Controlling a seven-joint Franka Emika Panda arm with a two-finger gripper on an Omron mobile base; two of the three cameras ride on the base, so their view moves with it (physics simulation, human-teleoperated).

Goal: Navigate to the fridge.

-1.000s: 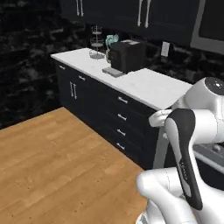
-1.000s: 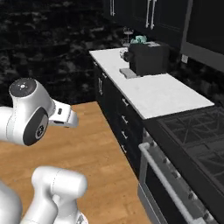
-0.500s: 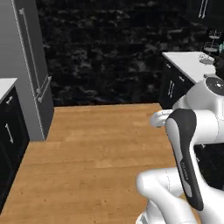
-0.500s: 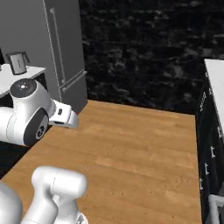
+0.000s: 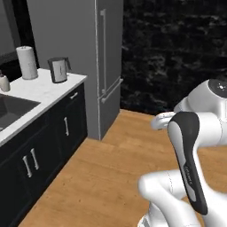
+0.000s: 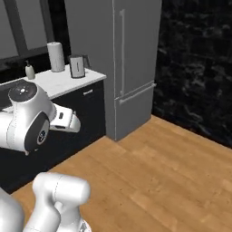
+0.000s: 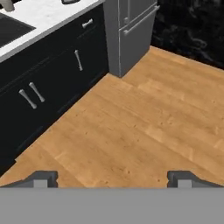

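Note:
The fridge [image 5: 84,66] is a tall matte grey appliance with long vertical bar handles, standing at the end of a counter in the left base view. In the right base view the fridge [image 6: 124,59] rises at centre, above a lower drawer handle. The hand view shows the fridge's lower part [image 7: 131,30] at the top, across a stretch of wood floor. My gripper [image 7: 113,179] hangs over the floor, open, with nothing between its fingertips [image 7: 43,177].
A white-topped counter [image 5: 42,88] with dark cabinets [image 7: 48,83] runs to the left of the fridge, carrying a sink [image 5: 9,108], a paper towel roll [image 5: 26,62] and a kettle [image 5: 58,69]. A black stone wall [image 5: 177,48] stands behind. Wood floor [image 6: 163,167] lies ahead.
The base has turned and driven, so the whole scene shifted: the stove counter left the views, and the fridge and sink counter now stand more central.

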